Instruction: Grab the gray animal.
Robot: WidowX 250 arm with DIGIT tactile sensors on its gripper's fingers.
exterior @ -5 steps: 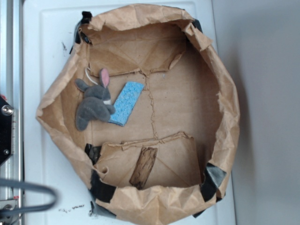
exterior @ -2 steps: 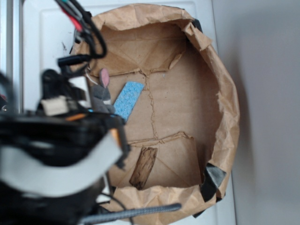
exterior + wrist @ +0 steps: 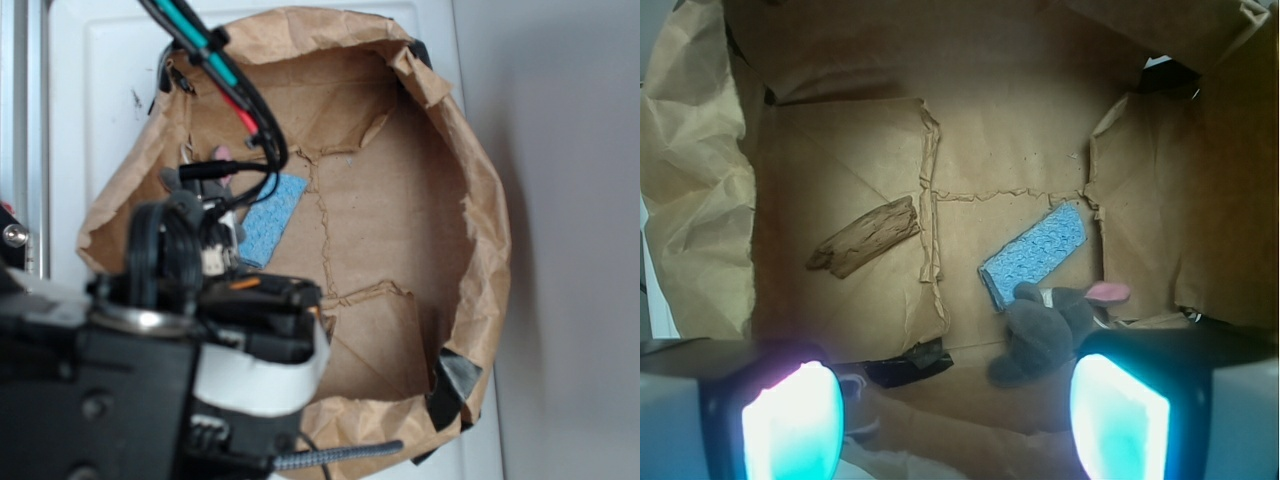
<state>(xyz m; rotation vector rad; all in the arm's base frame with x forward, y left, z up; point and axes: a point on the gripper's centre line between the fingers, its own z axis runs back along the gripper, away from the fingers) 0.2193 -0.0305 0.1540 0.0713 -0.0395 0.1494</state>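
The gray animal [image 3: 1045,328], a small plush rabbit with a pink-lined ear, lies on the floor of a brown paper bag, touching the near end of a light-blue sponge [image 3: 1033,255]. My gripper [image 3: 955,425] hovers above the bag's near rim, open, with nothing between its glowing fingers [image 3: 1118,415]. The rabbit sits just ahead of the right finger. In the exterior view my arm [image 3: 190,330] covers nearly all of the rabbit; only a bit of gray [image 3: 172,180] shows beside the sponge [image 3: 265,218].
The crumpled paper bag [image 3: 490,220] forms high walls all round on a white surface. A piece of bark [image 3: 865,236] lies on the bag floor to the left. Black tape [image 3: 908,362] marks the near wall. Cables [image 3: 225,75] trail from my arm.
My arm has swung in from the lower left over the bag and now covers the rabbit and the bark in the exterior view. The rabbit and sponge have not moved.
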